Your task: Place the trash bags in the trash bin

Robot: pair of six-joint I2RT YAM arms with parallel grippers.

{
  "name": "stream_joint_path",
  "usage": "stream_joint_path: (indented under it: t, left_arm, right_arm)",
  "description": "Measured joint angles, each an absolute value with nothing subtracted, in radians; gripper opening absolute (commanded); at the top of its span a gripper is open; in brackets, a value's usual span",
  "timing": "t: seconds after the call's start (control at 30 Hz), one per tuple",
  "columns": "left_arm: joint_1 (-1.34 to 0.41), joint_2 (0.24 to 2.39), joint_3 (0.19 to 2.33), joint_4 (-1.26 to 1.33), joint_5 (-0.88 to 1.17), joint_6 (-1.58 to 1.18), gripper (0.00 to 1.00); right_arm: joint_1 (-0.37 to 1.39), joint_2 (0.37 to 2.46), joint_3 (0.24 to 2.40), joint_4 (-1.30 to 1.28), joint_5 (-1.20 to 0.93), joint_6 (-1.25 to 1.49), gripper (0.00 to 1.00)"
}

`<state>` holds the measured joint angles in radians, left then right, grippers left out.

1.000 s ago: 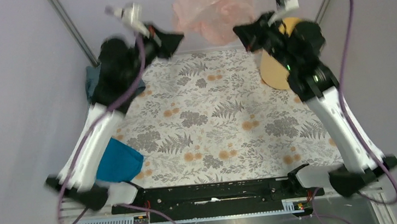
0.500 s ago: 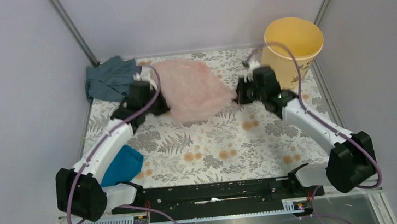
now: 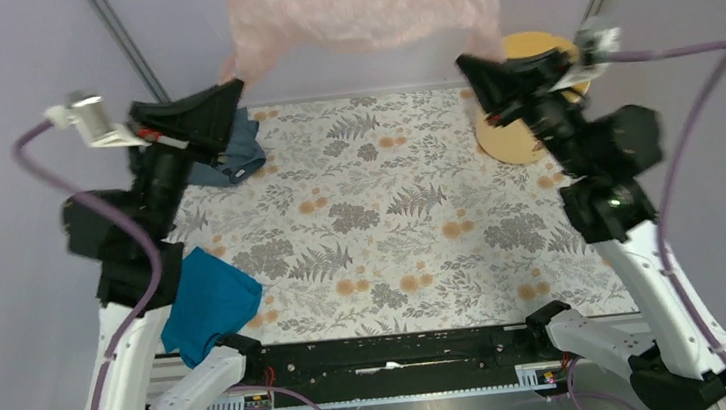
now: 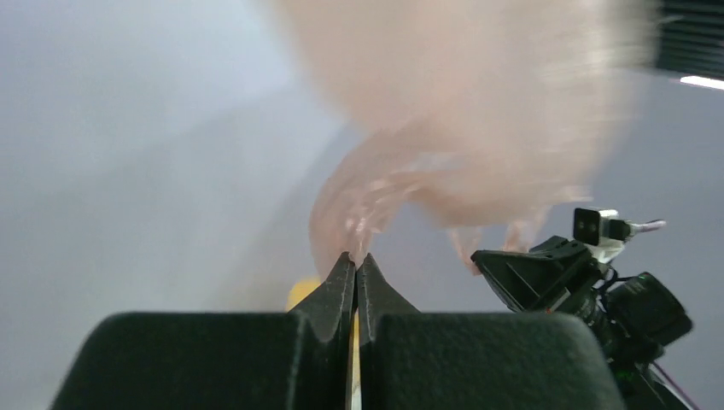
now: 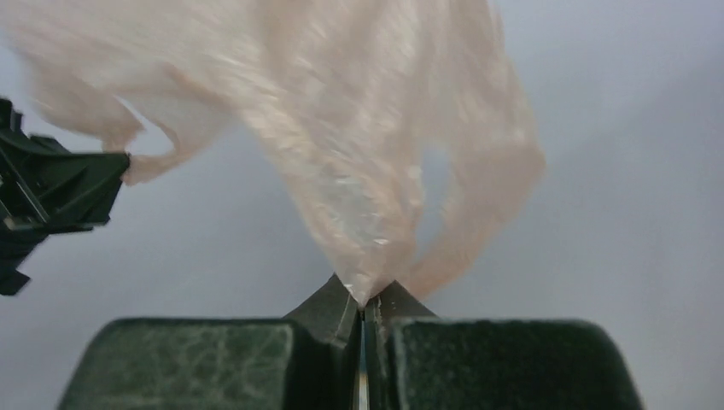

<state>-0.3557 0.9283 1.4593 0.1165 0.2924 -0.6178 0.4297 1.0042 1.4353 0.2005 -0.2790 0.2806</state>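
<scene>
Gripping the filmy pale pink plastic bag (image 3: 360,4) at the frame's top with left end effector (image 3: 232,85) and right end effector (image 3: 466,60) clenched, we should move it evenly over the round yellow-orange bucket (image 3: 505,139), upper right.

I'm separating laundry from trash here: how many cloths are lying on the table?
2. A grey-blue cloth lies at the far-left corner, partly covered. A teal cloth lies at the near-left edge. Others may be hidden from the camera.
</scene>
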Motion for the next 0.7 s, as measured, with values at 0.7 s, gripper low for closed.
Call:
stream_joint_path:
  t: [0.7]
  left_arm:
    - [-0.327, 1.121, 1.481, -0.331, 0.427, -0.715, 0.00]
  right_arm:
    - [0.440, 1.095, 1.437, -0.161, -0.260, 0.310, 0.00]
